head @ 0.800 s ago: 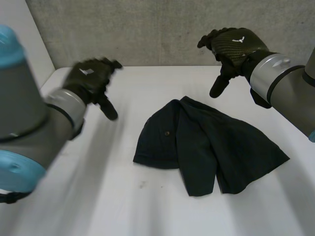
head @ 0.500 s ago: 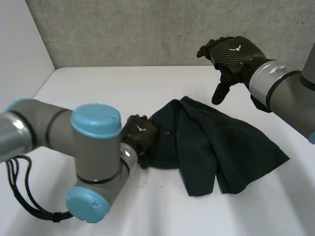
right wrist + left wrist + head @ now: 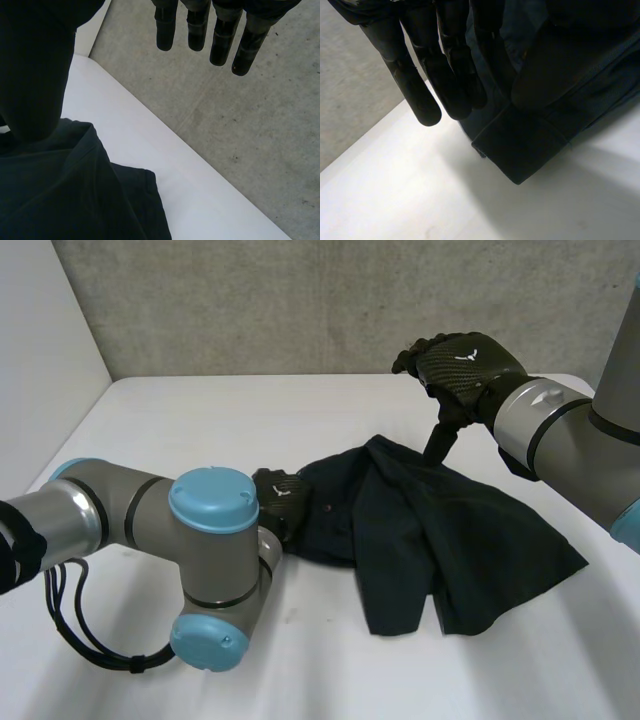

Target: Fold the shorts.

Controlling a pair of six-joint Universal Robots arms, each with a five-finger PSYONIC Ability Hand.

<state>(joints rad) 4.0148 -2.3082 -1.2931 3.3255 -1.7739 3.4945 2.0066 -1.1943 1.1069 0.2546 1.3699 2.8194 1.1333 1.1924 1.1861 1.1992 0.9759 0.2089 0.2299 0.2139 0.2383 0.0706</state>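
At the near left of the white table [image 3: 200, 420], the left arm [image 3: 150, 520] bends across and reaches toward the middle. The dark shorts [image 3: 450, 530] lie crumpled a little right of the table's centre, one leg opening pointing to the near side and the rest spreading to the right. The left hand [image 3: 280, 502] is at the left edge of the shorts. In its wrist view its fingers [image 3: 445, 75] are straight and side by side, set apart from the thumb, with a thick folded band of the cloth just beside them and nothing clamped. Farther back and to the right, the right hand [image 3: 465, 365] hovers over the far edge of the shorts. Its thumb [image 3: 35, 75] points down to the cloth, while its fingers are relaxed, spread away from the thumb and holding nothing. Behind the table stands a grey concrete wall [image 3: 300, 300].
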